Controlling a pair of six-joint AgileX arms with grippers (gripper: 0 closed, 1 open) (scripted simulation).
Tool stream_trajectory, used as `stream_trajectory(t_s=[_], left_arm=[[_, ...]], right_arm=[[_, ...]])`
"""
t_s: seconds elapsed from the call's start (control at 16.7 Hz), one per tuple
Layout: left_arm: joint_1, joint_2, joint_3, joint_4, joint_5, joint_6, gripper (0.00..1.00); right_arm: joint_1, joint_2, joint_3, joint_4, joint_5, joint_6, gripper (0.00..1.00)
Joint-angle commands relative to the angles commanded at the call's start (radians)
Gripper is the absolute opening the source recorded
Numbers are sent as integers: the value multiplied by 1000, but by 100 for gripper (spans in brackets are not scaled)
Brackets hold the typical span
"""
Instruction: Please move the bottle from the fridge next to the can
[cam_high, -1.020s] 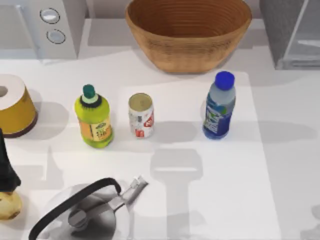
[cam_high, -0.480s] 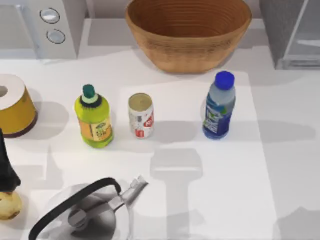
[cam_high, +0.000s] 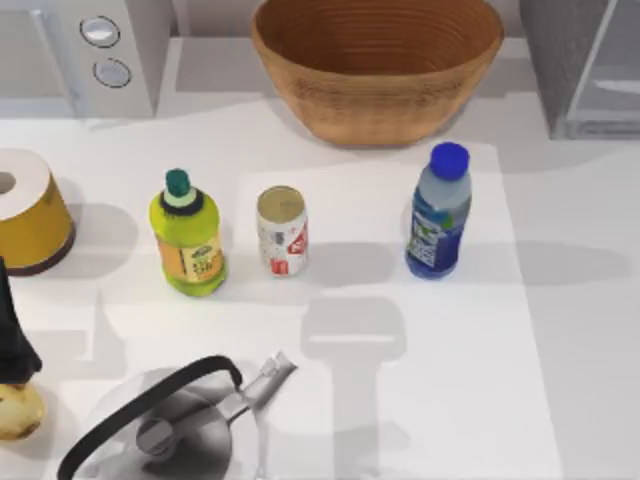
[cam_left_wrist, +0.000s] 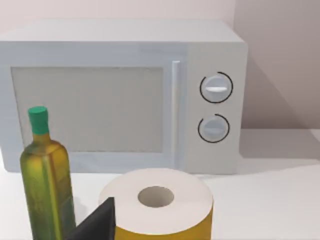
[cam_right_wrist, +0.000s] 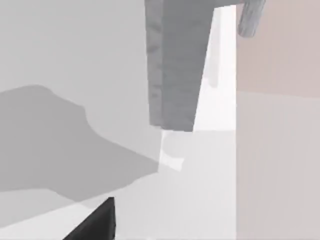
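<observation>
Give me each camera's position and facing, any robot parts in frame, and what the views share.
Top: above the table, looking down on bottle, can, basket.
Left wrist: low, facing microwave, paper roll; dark gripper part at the edge.
Right wrist: faces fridge; dark gripper part.
Shared: top and left wrist show the microwave and roll.

Clear glossy plastic bottle, metal can, woven wicker basket, shiny kettle

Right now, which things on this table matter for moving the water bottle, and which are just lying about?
Job: clear pale-blue water bottle with blue cap; small silver-white can; speckled grey fridge.

Lying about: yellow-green bottle; woven basket; light-grey microwave; paper roll; metal kettle.
</observation>
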Motion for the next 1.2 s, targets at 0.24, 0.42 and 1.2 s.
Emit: stream_trajectory(t_s=[0.24,0.42,1.2], left_arm=[[0,0,0,0,0,0,100],[0,0,0,0,0,0,100],[0,0,0,0,0,0,100]], right_arm=[[-99,129,39,-16,-50,-104,100],[-103,137,42,-18,-53,-109,100],[260,135,29,434,-1,423,100]])
